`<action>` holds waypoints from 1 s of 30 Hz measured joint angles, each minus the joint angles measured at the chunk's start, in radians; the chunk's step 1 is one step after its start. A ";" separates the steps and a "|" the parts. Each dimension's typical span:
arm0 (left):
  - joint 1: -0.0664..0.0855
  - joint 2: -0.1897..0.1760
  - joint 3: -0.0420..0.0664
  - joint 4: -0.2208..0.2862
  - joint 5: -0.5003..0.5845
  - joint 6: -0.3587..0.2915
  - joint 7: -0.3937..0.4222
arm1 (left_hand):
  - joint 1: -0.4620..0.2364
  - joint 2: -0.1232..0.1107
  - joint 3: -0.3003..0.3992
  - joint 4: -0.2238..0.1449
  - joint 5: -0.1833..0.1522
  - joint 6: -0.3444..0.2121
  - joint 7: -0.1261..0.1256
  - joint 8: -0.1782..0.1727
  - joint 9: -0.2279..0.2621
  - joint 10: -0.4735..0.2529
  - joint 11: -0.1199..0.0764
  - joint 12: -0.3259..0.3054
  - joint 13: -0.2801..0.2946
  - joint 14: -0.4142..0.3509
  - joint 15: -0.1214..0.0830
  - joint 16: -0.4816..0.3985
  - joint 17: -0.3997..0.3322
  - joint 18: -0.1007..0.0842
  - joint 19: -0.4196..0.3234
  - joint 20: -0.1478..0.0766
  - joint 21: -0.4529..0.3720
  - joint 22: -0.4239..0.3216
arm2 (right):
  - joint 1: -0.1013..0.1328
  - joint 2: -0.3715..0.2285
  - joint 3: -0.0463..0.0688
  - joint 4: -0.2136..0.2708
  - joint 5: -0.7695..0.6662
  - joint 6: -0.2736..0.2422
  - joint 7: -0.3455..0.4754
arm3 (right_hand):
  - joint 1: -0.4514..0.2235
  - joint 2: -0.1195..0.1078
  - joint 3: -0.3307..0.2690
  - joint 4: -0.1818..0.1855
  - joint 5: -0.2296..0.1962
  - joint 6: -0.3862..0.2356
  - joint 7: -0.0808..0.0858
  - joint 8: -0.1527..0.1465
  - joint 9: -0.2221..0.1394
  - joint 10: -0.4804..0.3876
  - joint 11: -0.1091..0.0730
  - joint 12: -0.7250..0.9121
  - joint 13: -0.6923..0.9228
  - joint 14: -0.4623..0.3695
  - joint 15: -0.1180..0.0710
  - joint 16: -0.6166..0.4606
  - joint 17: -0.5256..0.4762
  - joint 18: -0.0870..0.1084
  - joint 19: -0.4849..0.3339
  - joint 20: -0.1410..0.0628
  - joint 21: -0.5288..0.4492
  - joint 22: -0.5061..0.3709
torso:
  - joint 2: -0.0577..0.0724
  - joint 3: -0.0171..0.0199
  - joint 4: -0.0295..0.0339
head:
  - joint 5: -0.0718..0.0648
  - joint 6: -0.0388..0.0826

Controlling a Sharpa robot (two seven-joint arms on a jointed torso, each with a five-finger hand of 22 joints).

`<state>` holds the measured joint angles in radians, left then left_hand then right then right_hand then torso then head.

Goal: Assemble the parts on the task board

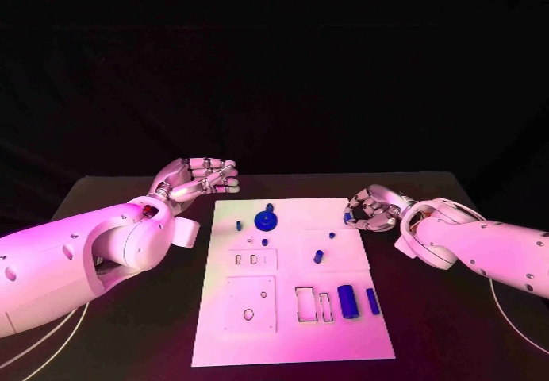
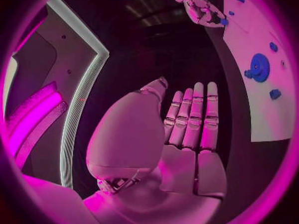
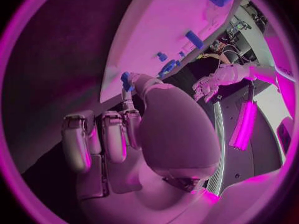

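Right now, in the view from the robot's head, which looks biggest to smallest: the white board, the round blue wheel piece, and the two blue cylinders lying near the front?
1. The white task board, by far.
2. The thicker cylinder, then the round blue wheel; the cylinder lies nearer the camera.
3. The thinner cylinder.

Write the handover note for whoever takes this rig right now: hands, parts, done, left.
Left hand: holds nothing, fingers mostly straight in the head view, beside the task board's far left corner.
Right hand: pinches a small blue part at the board's far right edge.
On the board: a blue round part at the far middle, a small peg mid-board, two blue cylinders near the right side, a few tiny blue pieces around them.
Done: cannot tell which parts are seated.
Left: place the pinched part; the rectangular slots beside the cylinders look unfilled.
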<state>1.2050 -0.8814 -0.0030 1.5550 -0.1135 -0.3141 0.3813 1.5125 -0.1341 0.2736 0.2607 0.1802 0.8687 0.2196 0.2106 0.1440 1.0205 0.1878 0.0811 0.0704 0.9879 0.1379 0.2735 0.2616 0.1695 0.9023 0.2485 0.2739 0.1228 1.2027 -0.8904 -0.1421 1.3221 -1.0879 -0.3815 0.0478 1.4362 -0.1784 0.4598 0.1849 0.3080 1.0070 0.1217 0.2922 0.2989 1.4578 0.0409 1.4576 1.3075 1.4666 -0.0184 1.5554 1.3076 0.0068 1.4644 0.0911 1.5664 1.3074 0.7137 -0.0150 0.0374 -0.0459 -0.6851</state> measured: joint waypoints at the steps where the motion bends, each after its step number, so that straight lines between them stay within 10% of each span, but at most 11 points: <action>1: 0.000 0.000 0.000 0.000 0.000 0.000 0.000 | 0.000 0.000 0.002 -0.002 0.000 0.000 0.000 0.000 0.000 0.000 0.000 0.000 0.000 0.000 0.000 0.000 0.000 0.000 0.000 0.000 0.000 0.000 | 0.003 -0.001 0.000 0.008 0.000 -0.008 -0.009 | -0.002 0.002 0.003 -0.003 0.004 0.000 0.000 0.000 0.000 0.000 0.000 0.000 0.000 0.000 0.000 0.000 0.000 0.000 0.000 0.000 0.000 0.000 | -0.001 0.0000 -0.0007 | 0.000 0.001; 13: 0.000 0.002 0.000 -0.007 0.000 0.000 -0.002 | 0.010 -0.001 0.018 -0.012 0.000 0.000 0.000 0.000 0.001 0.000 0.000 0.000 0.000 0.000 0.000 0.000 0.005 0.000 0.000 0.000 0.004 0.000 | 0.049 -0.007 0.001 0.202 -0.053 -0.106 -0.159 | -0.033 0.003 0.051 -0.039 0.030 -0.011 0.003 0.000 0.000 0.000 0.000 0.000 0.000 0.000 0.000 0.000 0.000 0.000 0.004 -0.004 0.000 0.000 | -0.010 -0.0017 -0.0064 | 0.001 0.001; 30: 0.000 0.013 -0.005 -0.017 0.000 0.001 -0.009 | 0.010 -0.001 0.021 -0.015 0.000 0.000 0.000 0.000 0.001 0.000 0.000 0.000 0.000 0.000 0.000 0.000 0.006 0.000 0.000 0.000 0.004 0.000 | 0.036 0.115 -0.007 0.341 -0.276 -0.130 -0.358 | -0.079 0.007 0.066 -0.046 -0.009 -0.024 0.003 0.001 0.000 0.000 0.000 0.000 0.000 0.000 0.000 0.000 0.000 0.000 0.004 -0.003 0.000 0.001 | -0.027 -0.0112 -0.0023 | 0.027 -0.018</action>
<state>1.2048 -0.8685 -0.0076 1.5382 -0.1134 -0.3131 0.3721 1.5225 -0.1349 0.2943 0.2455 0.1802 0.8687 0.2196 0.2106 0.1448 1.0205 0.1878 0.0811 0.0704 0.9880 0.1379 0.2734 0.2679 0.1696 0.9023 0.2485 0.2777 0.1228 1.2388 -0.7756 -0.1495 1.6634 -1.3637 -0.5118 -0.3098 1.3574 -0.1714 0.5260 0.1389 0.2993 0.9828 0.1244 0.2929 0.2988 1.4577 0.0410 1.4575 1.3074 1.4666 -0.0182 1.5554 1.3073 0.0068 1.4680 0.0877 1.5664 1.3080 0.6869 -0.0262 0.0351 -0.0193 -0.7027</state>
